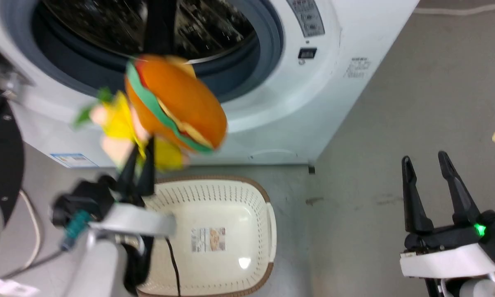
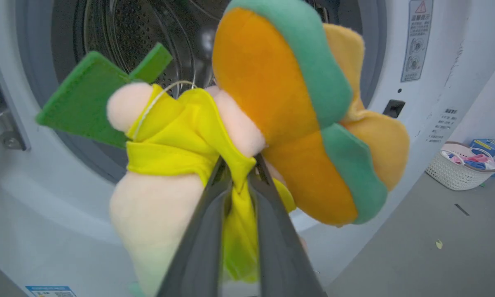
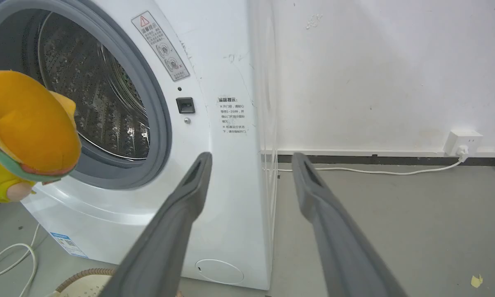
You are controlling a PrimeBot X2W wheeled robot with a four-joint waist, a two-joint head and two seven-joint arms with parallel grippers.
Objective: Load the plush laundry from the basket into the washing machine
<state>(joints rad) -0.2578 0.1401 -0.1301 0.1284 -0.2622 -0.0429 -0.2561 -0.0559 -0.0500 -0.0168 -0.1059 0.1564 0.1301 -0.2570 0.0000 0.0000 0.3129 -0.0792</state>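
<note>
**Plush laundry at the mouth of the drum.** The left pincer (image 1: 142, 159) is closed on a fold of yellow cloth belonging to the peach-pink figure (image 1: 119, 123). In the left wrist view its two fingers meet on that fold, so the grip is on fabric rather than on the stuffed body. The orange burger (image 1: 177, 103) hangs up against the figure and rides along with it; how the two are joined cannot be told. Both toys are in the air, above the far rim of the basket (image 1: 268, 198) and in front of the lower part of the grey gasket (image 1: 268, 53) of the washing machine (image 1: 313, 103). They are not yet inside the steel drum (image 3: 99, 103).

The basket stands on the floor (image 1: 395, 123), touching or just beside the foot of the machine's front. Judged from this, the lift from basket to opening is kept short. A paper label (image 1: 208, 239) shows on its inside bottom.

The right pincer (image 1: 424, 159) is spread wide and holds nothing. It hangs over the floor off the machine's right front corner, well apart from the toys, probably parked so as not to block the opening.

Step in hand, as a judgement: carrying the load forward and over the gasket lip. The dangling burger could catch on that lip.
</note>
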